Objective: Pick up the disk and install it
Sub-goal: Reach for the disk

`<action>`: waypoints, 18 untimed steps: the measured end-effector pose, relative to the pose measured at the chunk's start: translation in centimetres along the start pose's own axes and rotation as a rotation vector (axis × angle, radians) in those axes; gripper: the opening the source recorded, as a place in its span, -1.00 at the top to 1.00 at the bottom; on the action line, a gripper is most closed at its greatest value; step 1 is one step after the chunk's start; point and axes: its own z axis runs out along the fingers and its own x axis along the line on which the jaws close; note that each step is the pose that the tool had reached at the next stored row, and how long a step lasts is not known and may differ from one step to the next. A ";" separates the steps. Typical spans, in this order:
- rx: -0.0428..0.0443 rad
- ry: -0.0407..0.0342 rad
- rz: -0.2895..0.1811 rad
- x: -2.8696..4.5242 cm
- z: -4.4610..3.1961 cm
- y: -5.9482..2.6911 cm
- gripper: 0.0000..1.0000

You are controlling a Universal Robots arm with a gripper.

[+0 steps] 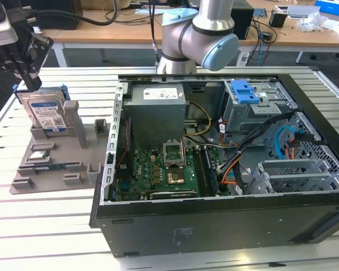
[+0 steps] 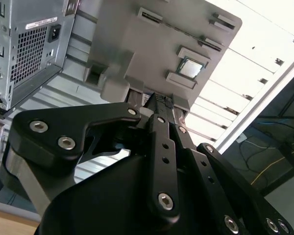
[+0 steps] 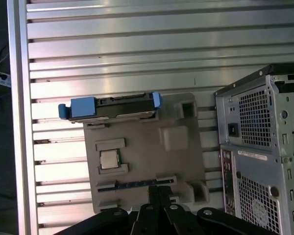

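Observation:
The disk (image 1: 47, 113) is a silver hard drive with blue side rails and a white-and-blue label. It stands on edge in a slot at the far end of a grey holder tray (image 1: 53, 169) on the exterior view's left. In the first wrist view the disk (image 3: 110, 106) shows edge-on at the tray's (image 3: 147, 147) far side. My black gripper (image 1: 28, 82) hangs just above the disk's top edge, apart from it. In both wrist views the fingertips (image 3: 158, 191) (image 2: 159, 102) lie together with nothing between them, over the tray (image 2: 152, 44).
An open computer case (image 1: 214, 169) lies to the tray's right, with a metal drive cage and its blue latch (image 1: 243, 90) at its far side. A processor chip (image 3: 109, 159) and a thin memory stick (image 3: 134, 185) sit in the tray. The arm's base (image 1: 198, 34) stands behind the case.

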 end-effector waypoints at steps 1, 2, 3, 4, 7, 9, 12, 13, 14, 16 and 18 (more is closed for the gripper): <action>0.0000 0.0000 0.000 0.22 0.01 0.08 0.79; 0.0001 0.0000 0.000 0.48 0.01 0.15 0.79; 0.0001 0.0000 0.000 0.88 0.02 0.21 0.79; 0.0001 -0.0001 0.000 1.14 0.02 0.22 0.79; 0.0002 0.0000 0.000 1.71 0.01 0.20 0.79; 0.0002 0.0000 0.000 2.43 -0.01 0.16 0.79; 0.0001 0.0000 0.000 2.95 -0.02 0.12 0.79; 0.0002 0.0000 0.000 3.10 -0.02 0.11 0.79; 0.0001 0.0000 0.000 3.22 -0.02 0.10 0.79; 0.0002 0.0000 0.000 3.46 -0.03 0.09 0.79; 0.0001 0.0000 0.000 3.98 -0.03 0.05 0.79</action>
